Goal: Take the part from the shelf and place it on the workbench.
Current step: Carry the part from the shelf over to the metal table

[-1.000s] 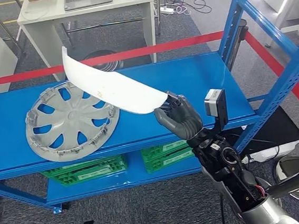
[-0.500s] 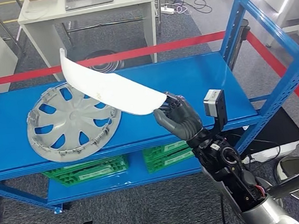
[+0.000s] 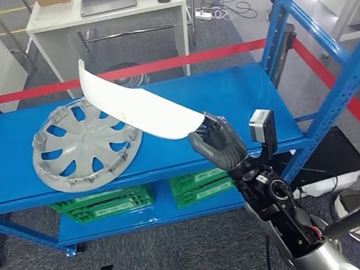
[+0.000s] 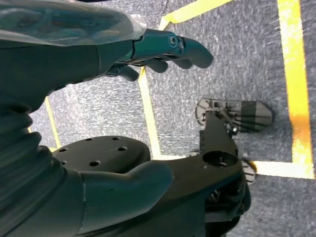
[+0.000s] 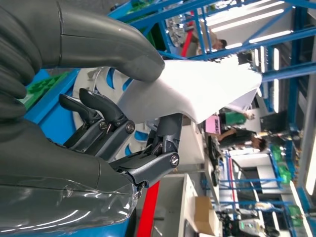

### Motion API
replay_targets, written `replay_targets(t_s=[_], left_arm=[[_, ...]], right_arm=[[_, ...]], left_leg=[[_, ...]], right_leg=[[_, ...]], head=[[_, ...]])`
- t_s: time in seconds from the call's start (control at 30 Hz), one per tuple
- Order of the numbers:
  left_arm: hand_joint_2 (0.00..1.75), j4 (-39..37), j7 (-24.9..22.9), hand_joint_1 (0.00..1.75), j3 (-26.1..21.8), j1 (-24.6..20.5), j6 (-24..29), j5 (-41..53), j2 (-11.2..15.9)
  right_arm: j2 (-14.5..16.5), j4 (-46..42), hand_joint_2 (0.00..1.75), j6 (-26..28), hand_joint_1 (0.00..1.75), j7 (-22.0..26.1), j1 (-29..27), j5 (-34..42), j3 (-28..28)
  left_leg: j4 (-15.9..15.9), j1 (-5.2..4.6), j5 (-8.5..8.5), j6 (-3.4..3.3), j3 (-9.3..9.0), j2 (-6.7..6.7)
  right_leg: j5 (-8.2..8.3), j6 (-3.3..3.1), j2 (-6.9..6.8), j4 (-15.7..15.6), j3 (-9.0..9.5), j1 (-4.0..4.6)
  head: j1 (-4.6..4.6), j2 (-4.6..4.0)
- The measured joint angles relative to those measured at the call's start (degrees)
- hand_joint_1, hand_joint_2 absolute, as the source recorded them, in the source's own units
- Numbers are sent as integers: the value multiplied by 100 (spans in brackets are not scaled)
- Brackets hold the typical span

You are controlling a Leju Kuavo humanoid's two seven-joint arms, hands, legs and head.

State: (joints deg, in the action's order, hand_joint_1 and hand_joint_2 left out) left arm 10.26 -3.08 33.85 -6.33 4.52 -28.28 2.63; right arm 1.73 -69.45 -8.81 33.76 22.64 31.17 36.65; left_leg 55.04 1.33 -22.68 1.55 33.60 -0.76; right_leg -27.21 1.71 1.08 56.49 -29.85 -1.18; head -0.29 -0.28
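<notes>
We pinch the long white curved panel [image 3: 136, 107] by its thin end with our right hand [image 3: 217, 145], and it looks light, stiff and wobbly.

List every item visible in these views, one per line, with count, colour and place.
Curved white plastic panel: one, white, held in the air above the shelf.
Silver spoked hubcap: one, silver-grey, flat on the left of the top shelf board.
Blue metal shelf rack: one, blue, in front of the robot.
Green plastic crates: four, green, on the lower shelf.
White desk: one, white, behind the red barrier tape.
Right hand: dark grey, grips the panel's near end.
Left hand: dark grey, hangs over the floor, holding nothing.
</notes>
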Motion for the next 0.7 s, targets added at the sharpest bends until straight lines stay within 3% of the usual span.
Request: replay_targets(t_s=[0.07,0.1,0.2,0.23,0.27,0.3,0.37,0.43,0.53,0.57,0.6,0.7], left_arm=[[175,0,-2,0,10,0,-5,3,3],[175,1,-2,0,17,-3,-10,4,3],[175,1,-3,0,37,-15,-17,4,-2],[175,1,-3,0,39,-16,-17,4,-1],[175,1,-3,0,41,-17,-17,4,-1],[175,2,-3,0,42,-20,-17,4,-1],[175,2,-3,0,43,-40,-17,4,4],[175,2,-3,0,43,-66,-17,4,12],[175,2,-4,0,44,-72,-25,-10,10],[175,2,-7,0,44,-70,-29,-21,9],[175,2,-9,0,45,-67,-32,-31,7],[175,2,-14,0,45,-60,-33,-51,1]], right_arm=[[0,-5,175,12,175,1,5,0,1],[0,-9,175,21,175,1,7,0,1],[0,-16,175,43,175,-2,2,0,1],[0,-15,175,45,175,-3,-1,0,1],[0,-15,175,46,175,-3,-3,0,1],[0,-15,175,47,175,-3,-4,0,0],[0,-20,175,48,175,-3,-3,0,-1],[0,-34,175,48,175,-3,-1,0,-2],[-2,-56,175,53,175,1,-3,0,-2],[-5,-60,175,57,175,1,-5,0,-3],[-8,-63,175,61,175,1,-7,-1,-4],[-12,-63,175,65,175,2,-17,-2,-4]], left_leg=[[88,21,-95,60,61,13],[291,27,-275,76,145,23],[1422,25,-1006,95,529,38],[1676,19,-1097,88,579,38],[1733,8,-1070,69,532,38],[1548,-7,-938,36,365,37],[698,-56,-675,-71,-208,39],[30,-114,-586,-142,-607,41],[-152,-144,-493,-202,-610,44],[-188,-130,-437,-234,-579,56],[-219,-112,-369,-269,-531,70],[-240,-98,-195,-313,-338,91]], right_leg=[[61,-107,-18,-22,-57,-2],[103,-164,-29,-36,-98,-5],[231,-257,-51,-40,-267,34],[274,-264,-55,-38,-327,54],[318,-268,-56,-37,-386,72],[361,-269,-55,-36,-440,89],[442,-254,-52,-36,-521,118],[523,-210,-59,-51,-552,125],[629,-108,-65,-88,-577,100],[560,-76,-63,-45,-615,99],[389,-48,-64,93,-672,96],[-429,17,-71,1113,-930,72]], head=[[-20,0],[-46,0],[-144,0],[-162,0],[-173,0],[-185,0],[-208,0],[-193,0],[-197,0],[-201,0],[-182,0],[-112,0]])
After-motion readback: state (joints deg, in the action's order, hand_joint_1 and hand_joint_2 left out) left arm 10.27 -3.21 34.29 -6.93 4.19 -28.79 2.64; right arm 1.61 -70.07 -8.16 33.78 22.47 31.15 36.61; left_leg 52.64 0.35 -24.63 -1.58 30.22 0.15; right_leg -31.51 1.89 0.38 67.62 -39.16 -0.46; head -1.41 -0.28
